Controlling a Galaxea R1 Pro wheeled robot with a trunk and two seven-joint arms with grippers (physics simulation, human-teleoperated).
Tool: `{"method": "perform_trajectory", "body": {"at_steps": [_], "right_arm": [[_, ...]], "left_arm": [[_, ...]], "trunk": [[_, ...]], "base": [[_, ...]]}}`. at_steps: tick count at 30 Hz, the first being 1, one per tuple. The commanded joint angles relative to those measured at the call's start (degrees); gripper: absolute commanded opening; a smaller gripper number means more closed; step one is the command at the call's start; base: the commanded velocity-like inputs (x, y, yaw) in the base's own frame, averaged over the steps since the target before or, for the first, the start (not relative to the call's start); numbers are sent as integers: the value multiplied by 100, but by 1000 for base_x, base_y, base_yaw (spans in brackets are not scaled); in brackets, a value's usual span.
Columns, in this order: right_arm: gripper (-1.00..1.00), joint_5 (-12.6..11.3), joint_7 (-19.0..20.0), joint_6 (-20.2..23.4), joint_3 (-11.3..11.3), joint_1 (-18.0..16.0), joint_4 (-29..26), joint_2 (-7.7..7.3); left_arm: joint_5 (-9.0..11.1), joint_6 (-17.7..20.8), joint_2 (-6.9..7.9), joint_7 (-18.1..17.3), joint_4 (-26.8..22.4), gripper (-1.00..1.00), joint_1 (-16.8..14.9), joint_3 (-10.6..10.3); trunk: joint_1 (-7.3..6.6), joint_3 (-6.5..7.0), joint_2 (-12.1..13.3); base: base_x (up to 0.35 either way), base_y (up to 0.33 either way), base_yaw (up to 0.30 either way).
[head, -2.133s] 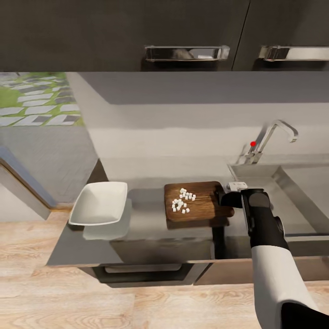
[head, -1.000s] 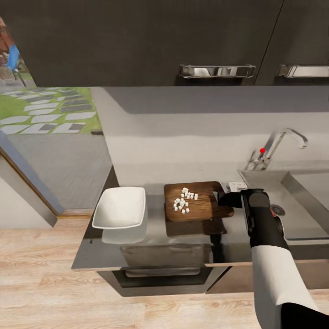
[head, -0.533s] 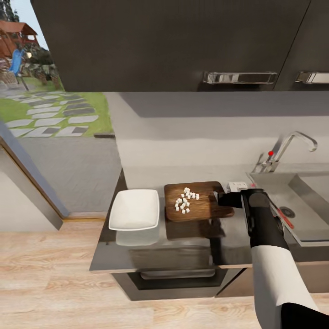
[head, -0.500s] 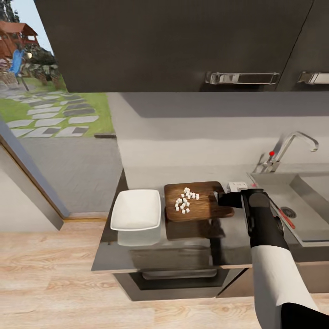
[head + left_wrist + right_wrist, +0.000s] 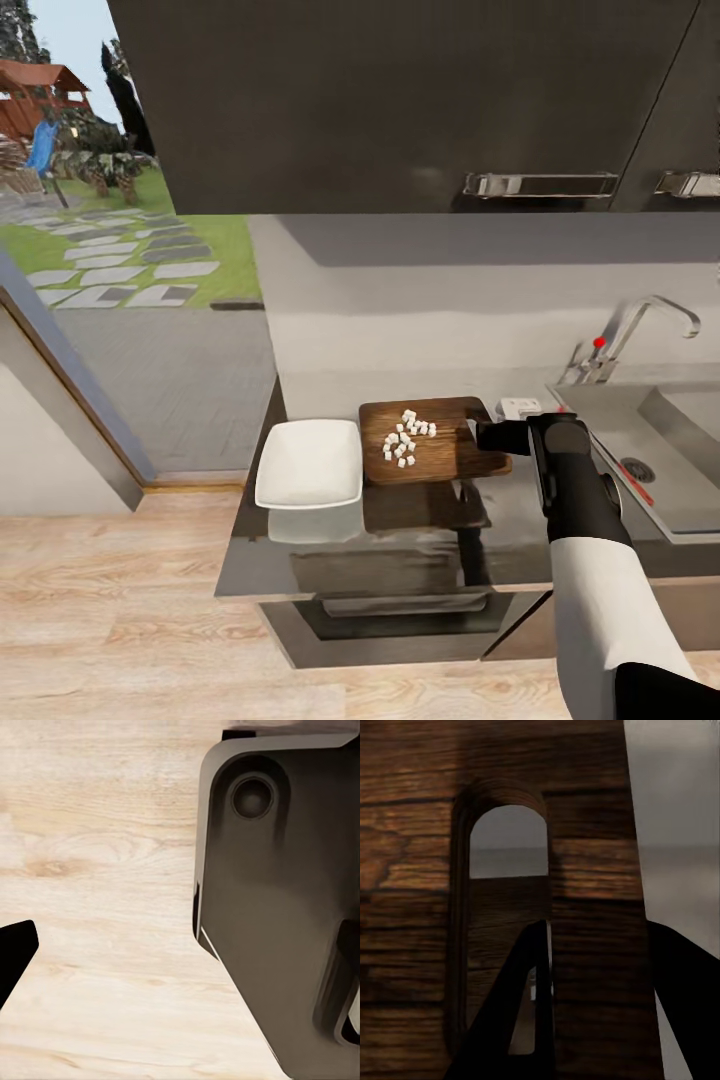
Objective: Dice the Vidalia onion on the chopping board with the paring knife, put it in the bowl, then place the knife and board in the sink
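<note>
One board-load of diced onion (image 5: 405, 444) is riding on the chopping board (image 5: 445, 462), which the right gripper (image 5: 487, 436) is clamping by its handle end. Head view: the bowl (image 5: 308, 476), earlier well off, is now sitting just beside the board's left edge as the camera moves, so tipping looks close. Right wrist view: fingers (image 5: 510, 1020) are pinching the board (image 5: 420, 832) at its slot. Left wrist view: floor and robot body; can't tell that gripper's state.

Item count, head view: one chopping board (image 5: 440, 452); one bowl (image 5: 309, 477); one cluster of diced onion (image 5: 405, 439), roughly fifteen cubes; one paring knife (image 5: 632, 484); one sink (image 5: 655, 462); one tap (image 5: 630, 335); two cabinet handles (image 5: 540, 184).
</note>
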Motion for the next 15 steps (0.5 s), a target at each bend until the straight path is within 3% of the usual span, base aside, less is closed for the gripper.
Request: {"method": "perform_trajectory", "body": {"at_steps": [1, 7, 15], "right_arm": [[-100, 48, 60, 15, -14, -7, -4, 9], [-100, 45, 60, 15, -13, -7, -4, 11], [-100, 46, 60, 15, -14, -7, -4, 9]], "left_arm": [[59, -45, -2, 1, 25, 100, -10, -48], [62, -49, -1, 1, 25, 100, -11, -48], [61, -51, -2, 1, 25, 100, -10, -48]], "trunk": [[4, -2, -11], [4, 52, -11], [4, 124, -11]], "base": [[0, 0, 0], [0, 35, 0], [0, 263, 0]]}}
